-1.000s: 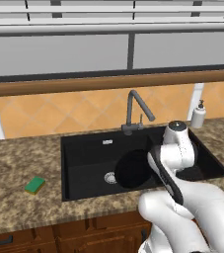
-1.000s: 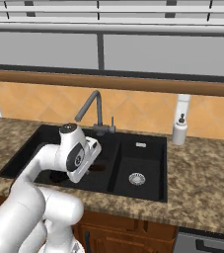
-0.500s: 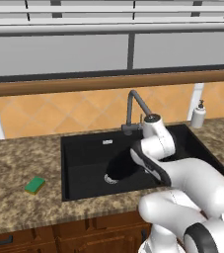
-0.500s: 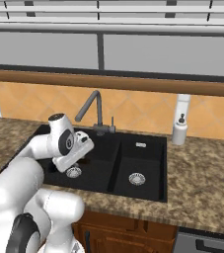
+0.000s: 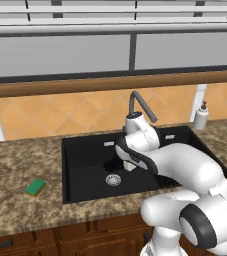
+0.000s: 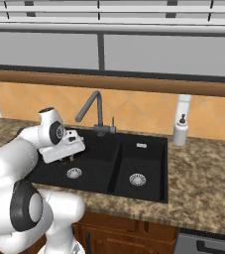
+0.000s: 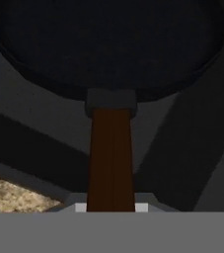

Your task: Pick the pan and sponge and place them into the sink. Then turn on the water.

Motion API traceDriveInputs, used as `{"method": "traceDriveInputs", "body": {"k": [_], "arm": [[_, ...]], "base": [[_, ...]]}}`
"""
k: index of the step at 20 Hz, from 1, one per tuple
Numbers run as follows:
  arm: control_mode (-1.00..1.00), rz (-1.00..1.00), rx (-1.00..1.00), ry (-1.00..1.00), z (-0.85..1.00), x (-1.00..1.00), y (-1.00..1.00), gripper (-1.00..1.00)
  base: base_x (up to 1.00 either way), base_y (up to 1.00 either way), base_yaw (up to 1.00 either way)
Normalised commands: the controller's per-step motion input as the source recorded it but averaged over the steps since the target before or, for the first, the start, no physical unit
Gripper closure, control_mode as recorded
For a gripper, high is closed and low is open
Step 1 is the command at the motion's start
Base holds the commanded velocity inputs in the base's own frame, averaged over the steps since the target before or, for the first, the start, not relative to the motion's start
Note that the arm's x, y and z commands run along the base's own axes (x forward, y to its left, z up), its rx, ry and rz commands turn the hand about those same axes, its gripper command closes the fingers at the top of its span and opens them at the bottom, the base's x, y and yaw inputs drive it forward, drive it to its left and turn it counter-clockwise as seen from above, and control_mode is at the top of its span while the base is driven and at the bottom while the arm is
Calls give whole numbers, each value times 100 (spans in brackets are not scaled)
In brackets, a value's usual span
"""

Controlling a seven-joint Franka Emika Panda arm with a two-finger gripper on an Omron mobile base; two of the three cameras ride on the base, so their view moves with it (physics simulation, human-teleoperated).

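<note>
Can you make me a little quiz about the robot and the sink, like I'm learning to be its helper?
1. True or false: the sponge is already in the sink.
2. What are the robot's jaws shut on? A) the soap bottle B) the pan's handle C) the faucet
3. Fill in: the sponge lies on the ____.

Key:
1. False. It lies on the counter, on the sink's left in the left base view.
2. B. The hand view shows the gripper clamped on the brown handle of the pan, over the sink.
3. counter
</note>
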Motion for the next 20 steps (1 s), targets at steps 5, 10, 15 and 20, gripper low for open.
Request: {"method": "traceDriveInputs", "body": {"k": [5,10,15,20], "arm": [[-100,-39,12,-1,-12,0,25,100],[-100,-42,12,-6,-22,0,28,100],[-100,-55,1,-6,-21,0,48,100],[-100,-67,0,-1,-19,0,47,100]], "base": [[0,0,0],[0,0,0],[0,0,0],[0,0,0]]}}
